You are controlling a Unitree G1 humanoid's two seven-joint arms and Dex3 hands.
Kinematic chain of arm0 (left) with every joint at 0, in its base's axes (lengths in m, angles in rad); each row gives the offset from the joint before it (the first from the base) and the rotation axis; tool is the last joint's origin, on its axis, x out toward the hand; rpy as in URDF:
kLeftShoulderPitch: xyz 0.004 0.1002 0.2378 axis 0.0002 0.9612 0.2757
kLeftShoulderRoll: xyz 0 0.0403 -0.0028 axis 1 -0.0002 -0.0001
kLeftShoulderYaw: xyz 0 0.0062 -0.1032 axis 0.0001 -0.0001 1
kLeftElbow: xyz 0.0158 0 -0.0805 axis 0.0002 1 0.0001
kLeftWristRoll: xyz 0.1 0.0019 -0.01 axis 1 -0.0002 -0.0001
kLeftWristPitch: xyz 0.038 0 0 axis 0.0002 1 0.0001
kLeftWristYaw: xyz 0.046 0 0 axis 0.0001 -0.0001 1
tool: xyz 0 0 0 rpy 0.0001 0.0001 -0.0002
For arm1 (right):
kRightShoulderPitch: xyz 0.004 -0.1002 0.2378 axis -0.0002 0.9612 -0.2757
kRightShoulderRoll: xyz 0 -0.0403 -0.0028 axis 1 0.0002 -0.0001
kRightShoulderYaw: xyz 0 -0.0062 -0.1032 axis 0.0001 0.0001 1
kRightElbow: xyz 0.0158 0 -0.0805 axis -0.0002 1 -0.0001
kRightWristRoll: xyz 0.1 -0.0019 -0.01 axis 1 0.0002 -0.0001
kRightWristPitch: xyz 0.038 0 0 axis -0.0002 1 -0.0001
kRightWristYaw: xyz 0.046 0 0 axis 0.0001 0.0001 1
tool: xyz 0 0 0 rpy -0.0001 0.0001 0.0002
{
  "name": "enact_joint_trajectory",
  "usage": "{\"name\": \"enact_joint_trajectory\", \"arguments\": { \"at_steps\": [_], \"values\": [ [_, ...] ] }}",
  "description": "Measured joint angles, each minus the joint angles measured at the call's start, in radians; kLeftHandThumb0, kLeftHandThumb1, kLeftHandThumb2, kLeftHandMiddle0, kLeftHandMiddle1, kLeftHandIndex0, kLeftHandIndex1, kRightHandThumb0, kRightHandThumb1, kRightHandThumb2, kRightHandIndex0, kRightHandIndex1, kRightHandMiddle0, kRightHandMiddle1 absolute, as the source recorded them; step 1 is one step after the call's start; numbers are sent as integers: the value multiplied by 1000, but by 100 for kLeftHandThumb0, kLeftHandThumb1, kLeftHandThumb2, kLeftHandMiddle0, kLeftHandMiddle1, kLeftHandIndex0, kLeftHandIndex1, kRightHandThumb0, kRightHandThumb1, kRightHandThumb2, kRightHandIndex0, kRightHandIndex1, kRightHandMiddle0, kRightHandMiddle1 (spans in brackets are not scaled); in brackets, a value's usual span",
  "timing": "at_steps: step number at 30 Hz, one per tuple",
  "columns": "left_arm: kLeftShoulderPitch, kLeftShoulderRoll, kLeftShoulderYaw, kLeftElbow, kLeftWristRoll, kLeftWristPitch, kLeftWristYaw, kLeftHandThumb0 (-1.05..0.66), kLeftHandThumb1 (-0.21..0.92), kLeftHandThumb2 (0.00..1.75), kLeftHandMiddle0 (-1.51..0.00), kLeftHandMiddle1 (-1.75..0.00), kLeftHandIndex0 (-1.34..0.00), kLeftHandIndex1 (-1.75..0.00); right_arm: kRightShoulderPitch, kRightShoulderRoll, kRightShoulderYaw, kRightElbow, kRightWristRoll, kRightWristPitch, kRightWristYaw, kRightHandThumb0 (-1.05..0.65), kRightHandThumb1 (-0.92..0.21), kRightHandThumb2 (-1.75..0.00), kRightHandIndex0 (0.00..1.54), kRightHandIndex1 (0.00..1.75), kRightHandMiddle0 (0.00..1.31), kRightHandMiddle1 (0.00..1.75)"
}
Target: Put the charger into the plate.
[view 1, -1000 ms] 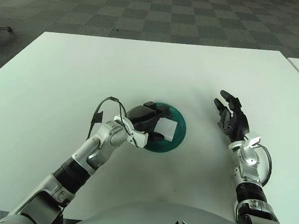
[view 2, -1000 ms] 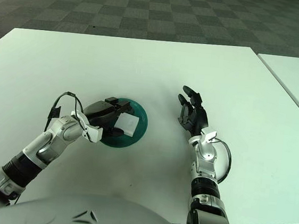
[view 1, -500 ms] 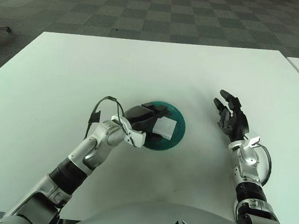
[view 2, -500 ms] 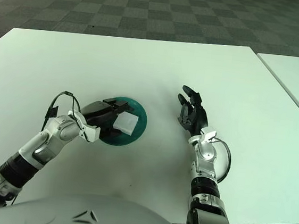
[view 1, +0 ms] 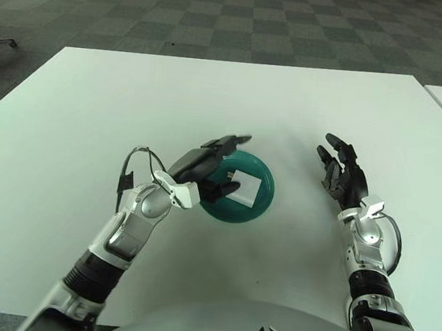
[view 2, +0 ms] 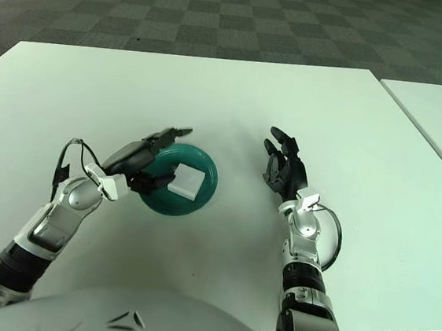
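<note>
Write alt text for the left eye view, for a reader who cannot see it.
A white charger lies in a teal plate on a white table. The robot's left hand, fingers spread and holding nothing, is over the plate's left edge. The right hand shows open to the right of the plate, apart from it.

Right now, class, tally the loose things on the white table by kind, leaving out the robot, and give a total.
Green plate: 1
White charger, lying in the plate: 1
Total: 2
</note>
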Motion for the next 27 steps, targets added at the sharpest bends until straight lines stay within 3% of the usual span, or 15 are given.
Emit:
{"name": "enact_joint_trajectory", "arguments": {
  "at_steps": [3,8,11,21,27],
  "values": [
    [29,-96,45,24,-130,-41,49,-104,92,97,-20,-3,0,-47,3,-1,4,-10,-2,-2,-8,-85,-92,-87,27,0,0,51],
    [66,-264,121,47,-313,-71,142,-102,92,99,-24,-4,0,-58,10,-2,15,-23,-10,0,-25,-85,-92,-88,28,1,0,50],
    [82,-319,155,62,-383,-105,172,-98,92,98,-26,-4,0,-65,10,-2,25,-31,-14,4,-32,-85,-92,-87,28,1,0,50],
    [141,-331,292,204,-539,-204,236,-93,92,96,-32,-4,-1,-90,31,-8,42,-63,-40,17,-53,-85,-92,-89,29,1,0,51],
    [154,-331,310,304,-539,-228,247,-92,92,97,-32,-3,-4,-98,44,-8,55,-84,-44,26,-51,-84,-92,-89,29,1,0,51]
  ]
}}
